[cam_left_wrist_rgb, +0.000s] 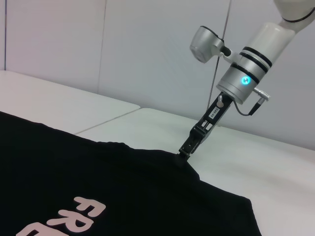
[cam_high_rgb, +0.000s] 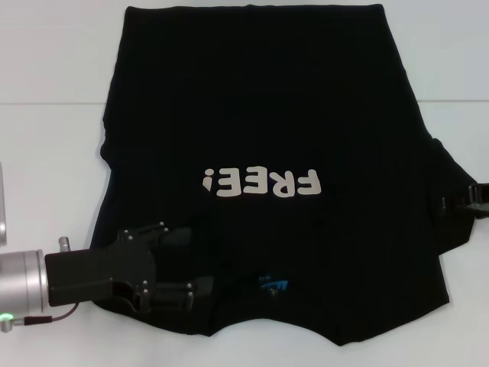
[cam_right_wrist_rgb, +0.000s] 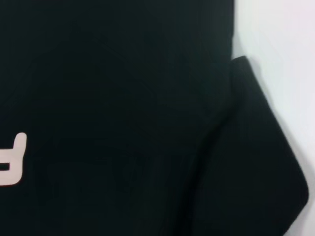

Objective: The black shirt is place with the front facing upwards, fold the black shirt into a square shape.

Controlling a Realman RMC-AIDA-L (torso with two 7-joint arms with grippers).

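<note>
Two tools on black shirt (cam_high_rgb: 267,115) — left tool (cam_high_rgb: 187,260) spread wide, right tool (cam_high_rgb: 458,200) at sleeve

Head view looks down over the whole black shirt (cam_high_rgb: 260,115); both wrist views sit close, sharing its print.

The place looks like a robot test lab. A plain white tabletop (cam_high_rgb: 53,153) made of joined panels stands before a bare pale wall (cam_left_wrist_rgb: 147,49), and a white robot arm (cam_left_wrist_rgb: 256,59) with a glowing ring reaches over it.
</note>
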